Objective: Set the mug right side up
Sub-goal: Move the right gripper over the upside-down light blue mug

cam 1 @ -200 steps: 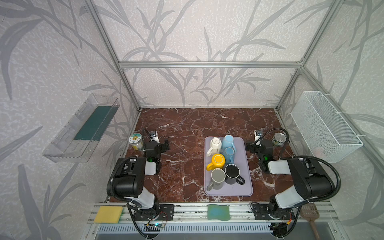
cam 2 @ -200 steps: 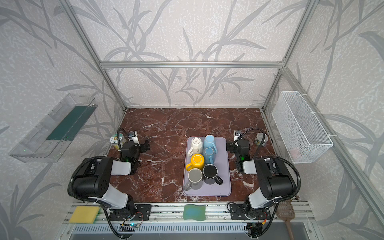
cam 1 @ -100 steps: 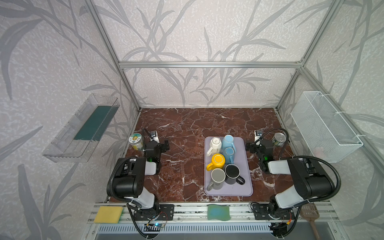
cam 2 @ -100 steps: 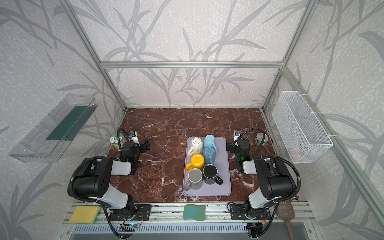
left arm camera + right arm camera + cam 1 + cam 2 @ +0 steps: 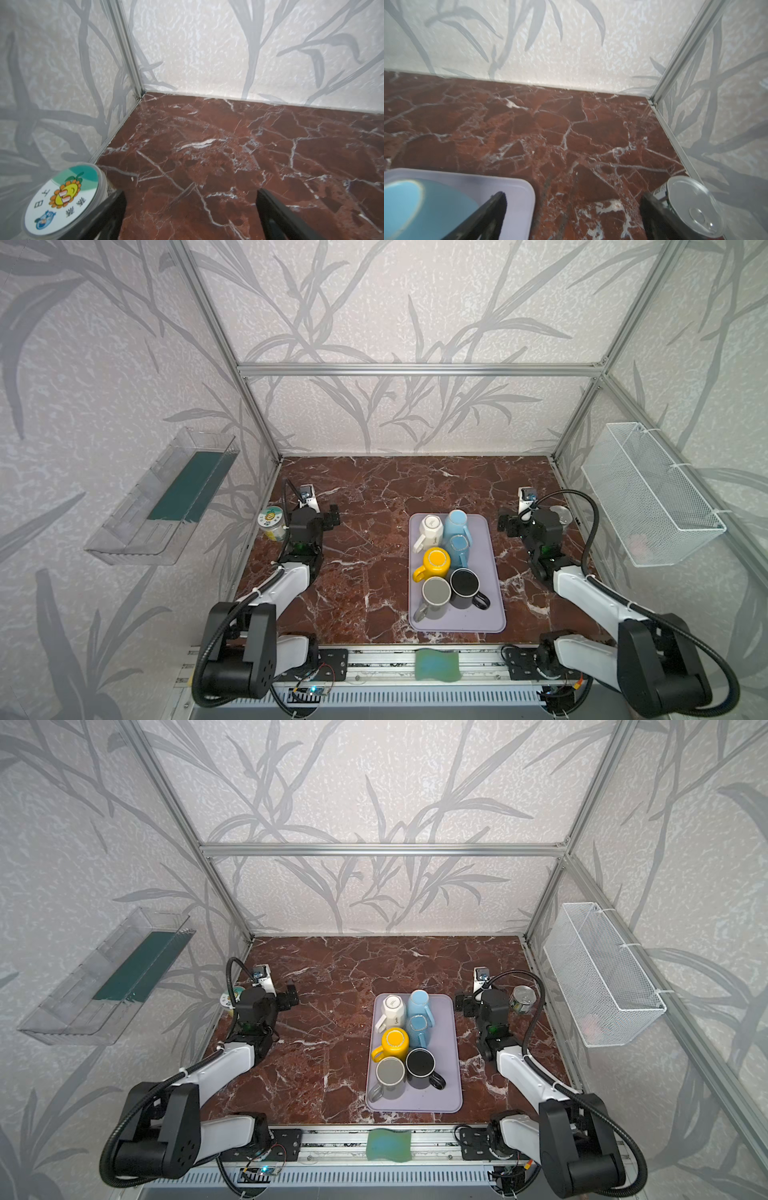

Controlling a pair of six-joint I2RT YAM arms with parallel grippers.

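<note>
1. In both top views, the base-up light blue ceramic mug (image 5: 457, 521) sits at the lavender plastic tray's (image 5: 493, 612) 1 o'clock corner.
2. Only the right wrist view shows plainly the right claw (image 5: 573, 197) apart, empty.
3. Left wrist view: left claw (image 5: 190, 196) apart, beside a sticker-lidded jar (image 5: 62, 199).

What we cannot tell
In the left wrist view the edge crops the jar (image 5: 62, 201), and a finger (image 5: 108, 212) of the left gripper (image 5: 190, 192) covers its side. In the right wrist view the blue mug (image 5: 415, 207) is blurred and cropped, the tin can (image 5: 691, 205) partly behind a finger (image 5: 654, 214) of the right gripper (image 5: 573, 195). In a top view, at the right, a pinkish patch (image 5: 638, 546) at the wire basket (image 5: 656, 489) is too small to name.
</note>
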